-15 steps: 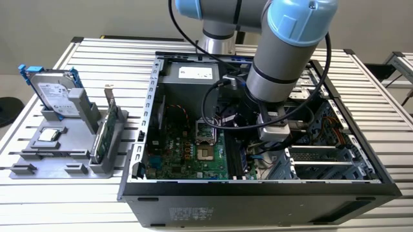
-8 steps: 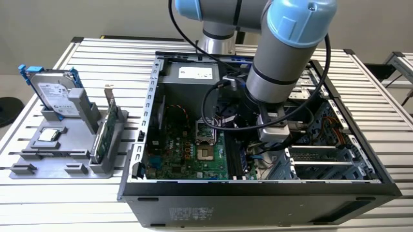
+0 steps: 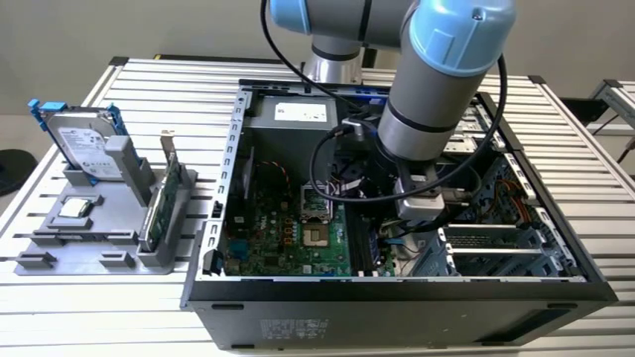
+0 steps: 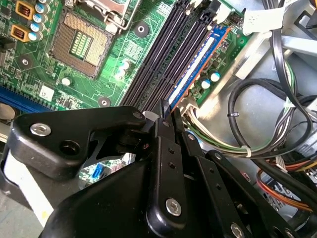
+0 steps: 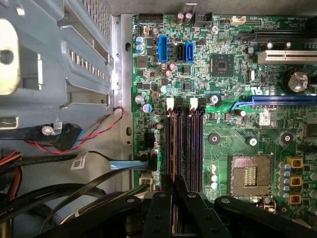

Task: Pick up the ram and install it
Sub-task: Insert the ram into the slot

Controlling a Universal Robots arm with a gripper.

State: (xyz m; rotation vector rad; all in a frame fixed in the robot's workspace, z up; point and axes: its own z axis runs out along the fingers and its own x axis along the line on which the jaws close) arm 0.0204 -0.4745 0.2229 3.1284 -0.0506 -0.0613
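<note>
Fingers (image 4: 163, 116) pinched together on the upper edge of the ram (image 4: 195, 67), which we see standing on edge in the outermost black slot (image 5: 174, 144) of the motherboard (image 5: 237, 129), keeping it aligned for seating, we judge.

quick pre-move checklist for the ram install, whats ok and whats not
1. Stick in a slot: dark bluish ram stick stands in the black slot nearest the green motherboard's edge: ok.
2. Grip: end effector is closed on the stick's edge: ok.
3. Fully seated, white slot latch locked: cannot tell.
4. Neighbouring black slots empty: ok.
5. Bundled cables lie beside the board, apart from the stick: ok.
</note>
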